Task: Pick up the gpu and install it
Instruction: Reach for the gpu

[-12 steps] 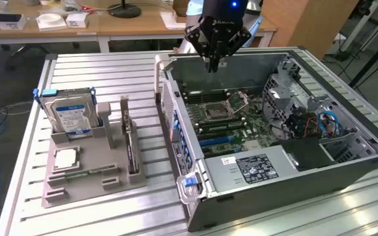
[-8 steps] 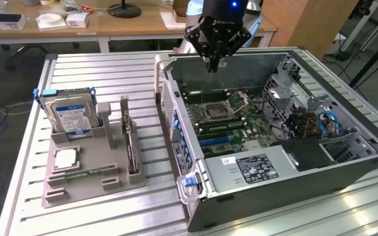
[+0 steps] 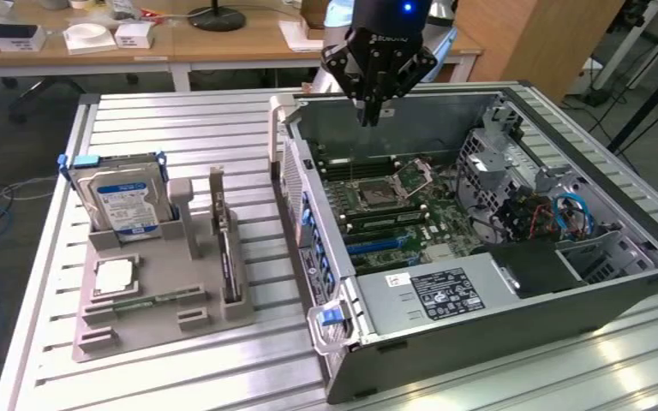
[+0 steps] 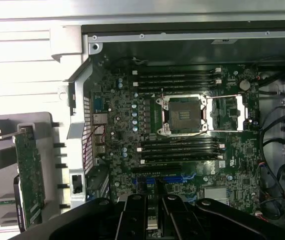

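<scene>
The arm hangs vertical, gripper (image 3: pixel 367 116) pointing down over the open computer case's (image 3: pixel 512 342) far wall, fingers together, empty; the gpu (image 3: pixel 230 257) stands apart.

Hard drive (image 3: pixel 123 201) — desk (image 3: pixel 249 44) behind

White ROBOTIQ lettering across the black hand (image 3: pixel 368 116). Blue-white label on the hard drive (image 3: pixel 123 201), black sticker on the power supply (image 3: pixel 449 291): print there too small to read.
</scene>
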You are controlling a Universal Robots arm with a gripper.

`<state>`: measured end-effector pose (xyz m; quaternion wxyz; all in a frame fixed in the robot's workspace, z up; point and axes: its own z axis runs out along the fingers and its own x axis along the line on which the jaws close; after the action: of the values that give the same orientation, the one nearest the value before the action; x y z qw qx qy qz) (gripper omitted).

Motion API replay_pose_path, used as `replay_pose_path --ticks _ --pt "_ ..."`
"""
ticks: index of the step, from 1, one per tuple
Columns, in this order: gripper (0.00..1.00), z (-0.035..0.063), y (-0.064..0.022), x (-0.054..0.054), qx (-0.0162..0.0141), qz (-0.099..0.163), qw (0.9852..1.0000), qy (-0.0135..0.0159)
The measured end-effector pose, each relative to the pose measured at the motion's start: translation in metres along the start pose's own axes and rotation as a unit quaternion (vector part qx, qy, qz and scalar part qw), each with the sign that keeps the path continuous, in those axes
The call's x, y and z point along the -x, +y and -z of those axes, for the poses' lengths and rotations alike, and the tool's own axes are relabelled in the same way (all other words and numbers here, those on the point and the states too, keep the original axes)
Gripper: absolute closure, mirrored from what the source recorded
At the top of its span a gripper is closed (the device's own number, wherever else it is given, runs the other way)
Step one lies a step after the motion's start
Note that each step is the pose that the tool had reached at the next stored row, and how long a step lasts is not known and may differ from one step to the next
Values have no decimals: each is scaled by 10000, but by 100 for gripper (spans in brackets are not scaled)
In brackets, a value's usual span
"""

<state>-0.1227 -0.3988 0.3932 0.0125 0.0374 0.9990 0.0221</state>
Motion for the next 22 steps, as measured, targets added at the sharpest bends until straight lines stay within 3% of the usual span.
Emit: replay_pose_path --ticks 11,22 --pt "80 -4 -16 -209 0 29 10000 2" --pt "80 -5 -41 -528 1 65 10000 3"
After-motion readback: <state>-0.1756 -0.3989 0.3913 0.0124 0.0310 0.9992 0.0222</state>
